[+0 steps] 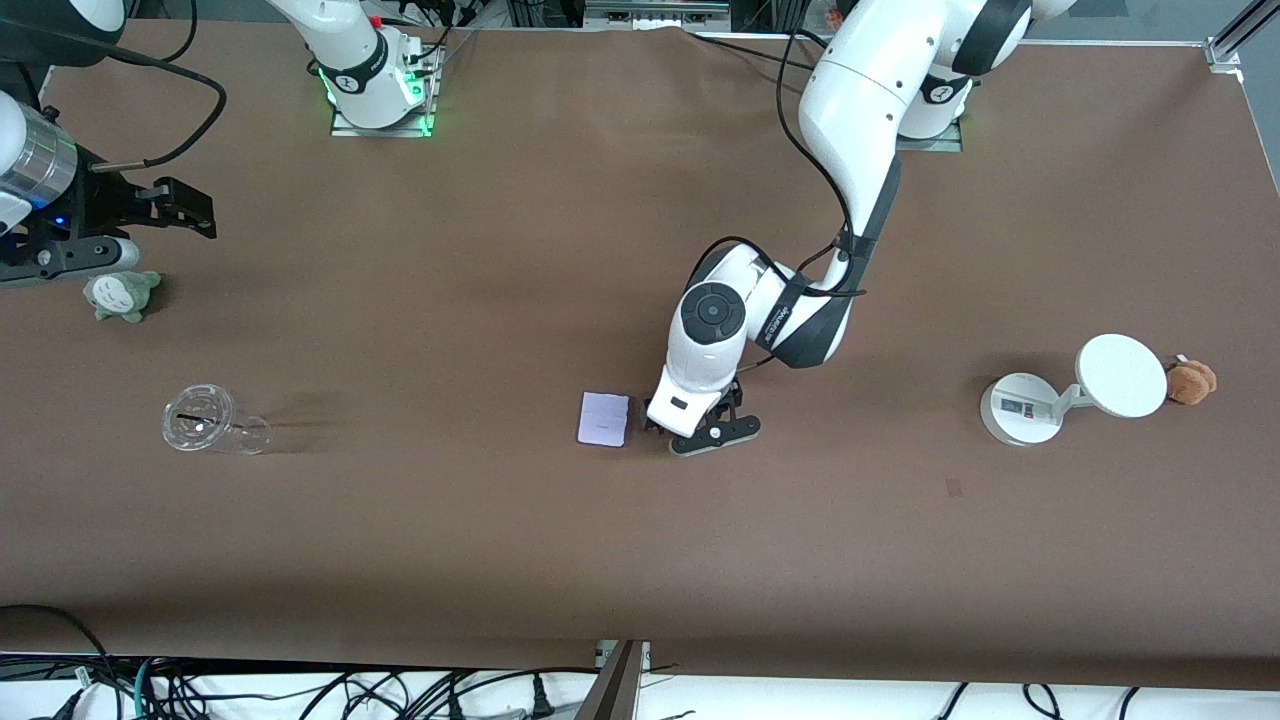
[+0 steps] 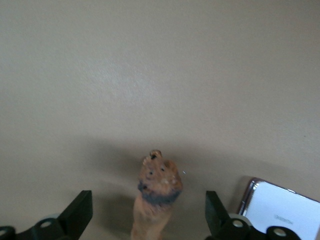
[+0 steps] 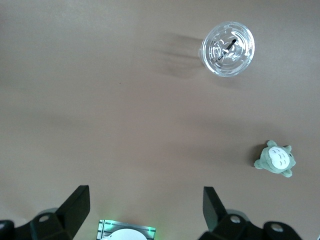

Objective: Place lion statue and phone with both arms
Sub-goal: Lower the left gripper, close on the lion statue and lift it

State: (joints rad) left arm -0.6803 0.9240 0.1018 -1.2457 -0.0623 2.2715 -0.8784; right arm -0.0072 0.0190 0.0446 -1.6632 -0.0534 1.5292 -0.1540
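Note:
The lion statue (image 2: 157, 192), orange-brown with a darker mane, stands on the table between the spread fingers of my left gripper (image 2: 148, 205); neither finger touches it. In the front view the left gripper (image 1: 703, 432) is low over the middle of the table and hides the lion. The phone (image 1: 604, 418), a pale lavender rectangle, lies flat beside that gripper toward the right arm's end, and it also shows in the left wrist view (image 2: 281, 210). My right gripper (image 1: 197, 210) is open and empty, held above the table at the right arm's end, its fingers wide apart (image 3: 145, 202).
A clear lidded cup (image 1: 212, 422) stands upright and a grey-green plush (image 1: 122, 295) sits near the right gripper. A white stand with a disc (image 1: 1075, 392) and a brown plush (image 1: 1192, 381) are at the left arm's end.

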